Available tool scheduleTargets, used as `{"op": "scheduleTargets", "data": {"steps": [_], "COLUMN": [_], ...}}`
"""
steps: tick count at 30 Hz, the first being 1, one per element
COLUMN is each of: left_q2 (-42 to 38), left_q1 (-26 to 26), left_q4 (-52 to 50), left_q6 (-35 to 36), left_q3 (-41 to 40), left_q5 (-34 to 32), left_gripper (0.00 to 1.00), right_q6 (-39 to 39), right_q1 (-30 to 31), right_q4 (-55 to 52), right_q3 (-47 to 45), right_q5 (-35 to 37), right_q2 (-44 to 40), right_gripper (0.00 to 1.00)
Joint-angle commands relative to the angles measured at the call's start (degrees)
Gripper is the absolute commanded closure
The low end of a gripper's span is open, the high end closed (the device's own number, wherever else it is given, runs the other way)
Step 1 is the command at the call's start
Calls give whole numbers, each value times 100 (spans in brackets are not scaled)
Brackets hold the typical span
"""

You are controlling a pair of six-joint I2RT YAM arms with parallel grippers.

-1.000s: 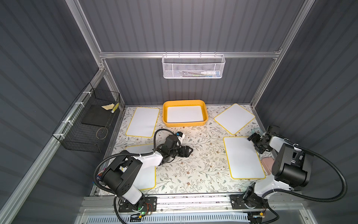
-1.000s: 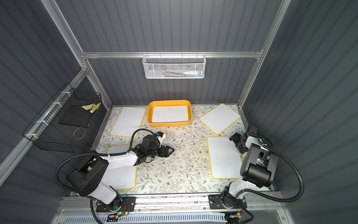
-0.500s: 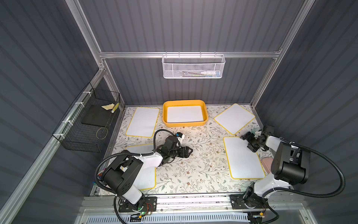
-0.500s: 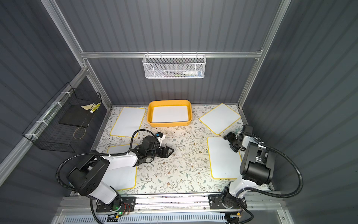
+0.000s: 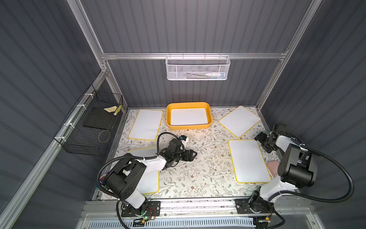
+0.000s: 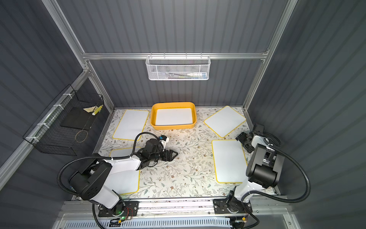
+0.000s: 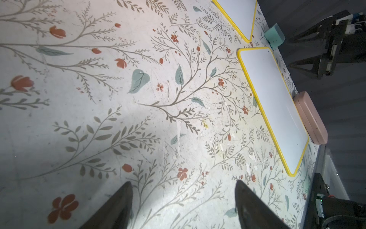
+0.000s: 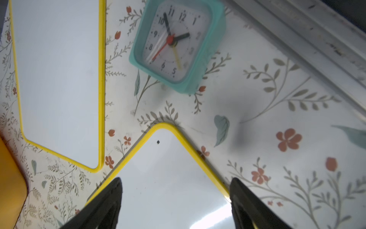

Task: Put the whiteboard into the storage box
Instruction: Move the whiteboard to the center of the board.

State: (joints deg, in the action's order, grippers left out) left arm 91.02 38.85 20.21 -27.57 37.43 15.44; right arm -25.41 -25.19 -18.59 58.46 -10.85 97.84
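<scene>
The yellow-orange storage box (image 5: 168, 117) stands at the back middle with one whiteboard (image 5: 189, 116) lying flat inside it. Several more yellow-edged whiteboards lie on the table: back left (image 5: 146, 124), back right and turned (image 5: 239, 121), front right (image 5: 248, 160), and front left (image 5: 150, 178) partly under my left arm. My right gripper (image 5: 261, 143) hangs open over the far right corner of the front right whiteboard (image 8: 168, 168), its fingers on either side of that corner and nothing held. My left gripper (image 5: 193, 154) is open over bare tabletop (image 7: 183, 181).
A teal alarm clock (image 8: 176, 43) stands just beyond the right gripper, near the right wall rail. A pink case (image 7: 310, 119) lies along the front right whiteboard's outer edge. A black wire basket (image 5: 89, 126) hangs on the left wall and a white mesh basket (image 5: 198, 68) on the back rail.
My right gripper has shifted a little back, still over the front right whiteboard's corner. The left arm has not moved.
</scene>
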Motion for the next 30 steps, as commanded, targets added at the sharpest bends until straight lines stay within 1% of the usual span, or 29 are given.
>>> {"op": "scheduleTargets", "data": {"steps": [1,3,7,10,15,17,20,22,25,30], "left_q2": [73,69,117,170,126,109,109,109,109,91], "left_q1": [-27,-27,-27,-27,-27,-27,-27,-27,-27,-27], "left_q4": [-6,-6,-50,-67,-53,-45,-34,-29,-38,-18], "left_q6": [29,37,83,78,63,59,51,50,85,125], "left_q3": [-39,-51,13,78,56,32,19,10,14,-6], "left_q5": [-17,-28,-7,36,36,19,40,51,54,17], "left_gripper": [19,19,19,19,19,19,19,19,19,19], "right_q6": [138,161,141,148,240,263,311,268,290,352], "right_q1": [9,44,228,400,664,664,555,401,257,199], "right_q4": [-248,-247,-179,-281,-467,-495,-593,-517,-611,-769], "right_q3": [52,-27,-228,-205,-201,-199,-109,-90,128,401], "right_q5": [123,138,-58,-269,-338,-395,-35,-44,78,302], "right_q2": [269,154,-113,-110,-150,-180,-195,-197,16,364], "right_gripper": [16,16,16,16,16,16,15,15,15,15]}}
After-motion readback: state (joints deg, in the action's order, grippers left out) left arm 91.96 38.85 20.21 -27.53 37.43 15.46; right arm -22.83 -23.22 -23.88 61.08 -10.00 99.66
